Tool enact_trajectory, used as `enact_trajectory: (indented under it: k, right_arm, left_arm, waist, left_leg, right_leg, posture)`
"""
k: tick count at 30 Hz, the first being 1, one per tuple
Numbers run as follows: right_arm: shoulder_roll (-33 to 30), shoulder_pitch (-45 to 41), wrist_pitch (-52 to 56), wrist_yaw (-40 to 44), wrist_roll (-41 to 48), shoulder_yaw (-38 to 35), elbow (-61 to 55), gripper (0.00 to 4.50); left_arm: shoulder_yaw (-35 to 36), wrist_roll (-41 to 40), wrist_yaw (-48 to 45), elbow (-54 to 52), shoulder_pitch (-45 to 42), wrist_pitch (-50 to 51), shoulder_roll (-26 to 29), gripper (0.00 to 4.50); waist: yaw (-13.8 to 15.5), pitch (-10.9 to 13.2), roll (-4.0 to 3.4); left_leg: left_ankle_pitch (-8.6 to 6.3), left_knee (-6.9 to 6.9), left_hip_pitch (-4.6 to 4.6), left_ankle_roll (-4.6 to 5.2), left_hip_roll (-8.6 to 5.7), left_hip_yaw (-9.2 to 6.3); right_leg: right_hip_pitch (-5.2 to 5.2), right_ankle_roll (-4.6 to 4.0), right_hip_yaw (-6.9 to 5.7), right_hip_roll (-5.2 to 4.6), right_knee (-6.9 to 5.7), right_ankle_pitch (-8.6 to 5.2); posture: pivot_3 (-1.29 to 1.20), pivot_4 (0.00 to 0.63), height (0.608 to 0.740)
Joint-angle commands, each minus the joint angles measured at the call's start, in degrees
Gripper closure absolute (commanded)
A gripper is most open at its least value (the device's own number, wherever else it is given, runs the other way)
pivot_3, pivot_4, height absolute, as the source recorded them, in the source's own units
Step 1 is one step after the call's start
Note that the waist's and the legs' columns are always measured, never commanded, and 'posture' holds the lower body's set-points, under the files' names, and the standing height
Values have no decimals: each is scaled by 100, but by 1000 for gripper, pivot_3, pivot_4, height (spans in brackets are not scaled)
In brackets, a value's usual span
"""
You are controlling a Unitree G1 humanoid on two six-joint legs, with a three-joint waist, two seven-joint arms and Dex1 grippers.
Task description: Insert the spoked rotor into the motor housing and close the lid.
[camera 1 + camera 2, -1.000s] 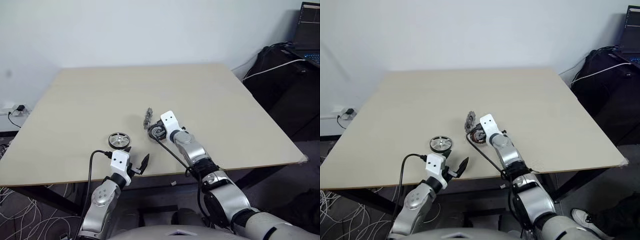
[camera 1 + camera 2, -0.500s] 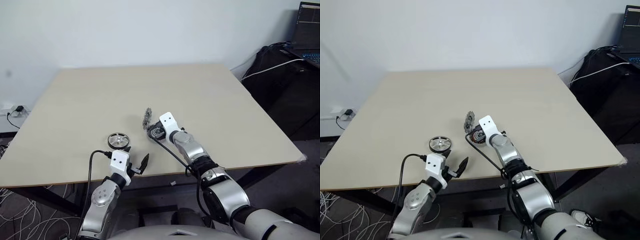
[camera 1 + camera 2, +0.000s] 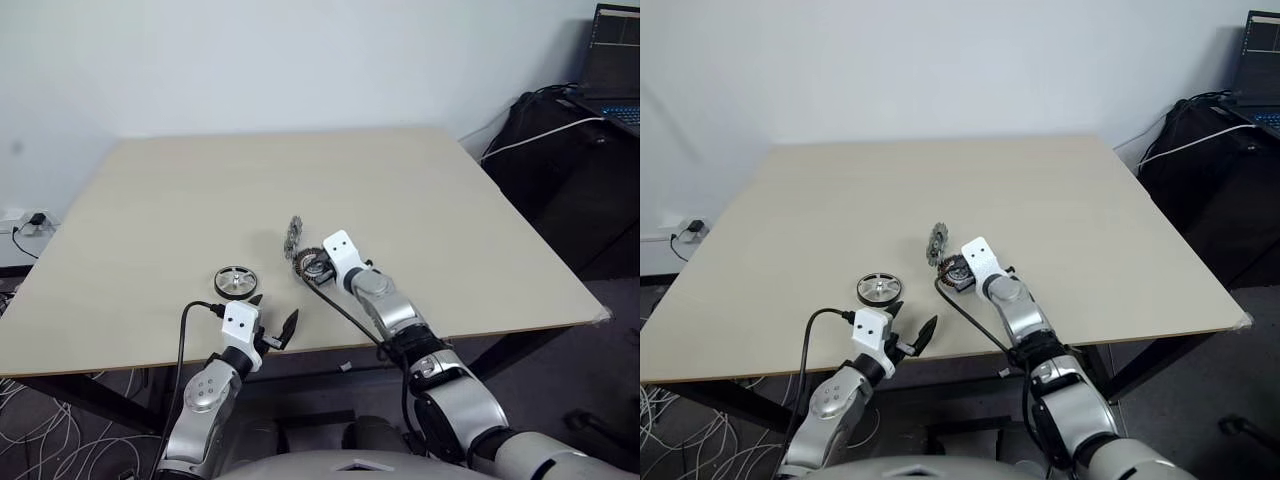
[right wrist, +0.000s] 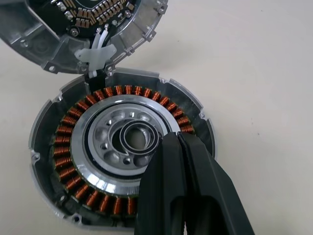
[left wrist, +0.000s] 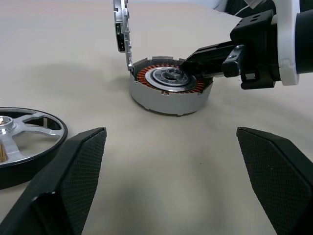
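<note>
On a pale wooden table (image 3: 420, 200), the right arm reaches forward and slightly left, its right gripper (image 4: 178, 147) angled downward with both black fingers pressed together, tips resting over the pale metal centre of the motor housing (image 5: 168, 88). The lid (image 5: 122, 29) stands upright, hinged open at the housing's far edge. The spoked rotor (image 3: 235, 281) lies flat on the table to the left of the housing, well apart from it. The left gripper (image 3: 273, 320) hovers low near the table's front edge, just short of the rotor, fingers spread wide and holding nothing.
</note>
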State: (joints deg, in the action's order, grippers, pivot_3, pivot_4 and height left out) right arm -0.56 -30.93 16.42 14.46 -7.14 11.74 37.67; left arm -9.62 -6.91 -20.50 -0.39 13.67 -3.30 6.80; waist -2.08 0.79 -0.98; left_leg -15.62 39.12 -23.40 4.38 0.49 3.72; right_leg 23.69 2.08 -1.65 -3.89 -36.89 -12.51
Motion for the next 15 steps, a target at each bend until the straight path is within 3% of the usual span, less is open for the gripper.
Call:
enact_trajectory:
  k: [1, 15]
  right_arm:
    - [9, 23, 96, 56, -28, 51, -105, 4437]
    - [70, -17, -120, -95, -45, 24, -79, 4437]
  left_arm:
    - [-11, -11, -25, -185, -78, -84, -26, 0]
    - [21, -44, -25, -184, -77, -74, -26, 0]
  waist:
    - [2, 0, 0]
    - [1, 0, 0]
  left_leg:
    - [0, 0, 0, 0, 0, 0]
    - [-2, -3, -2, -4, 0, 0]
  right_leg:
    - [0, 0, 0, 0, 0, 0]
    - [3, -1, 1, -7, 1, 0]
  posture:
    - [0, 0, 740]
    - [0, 0, 740]
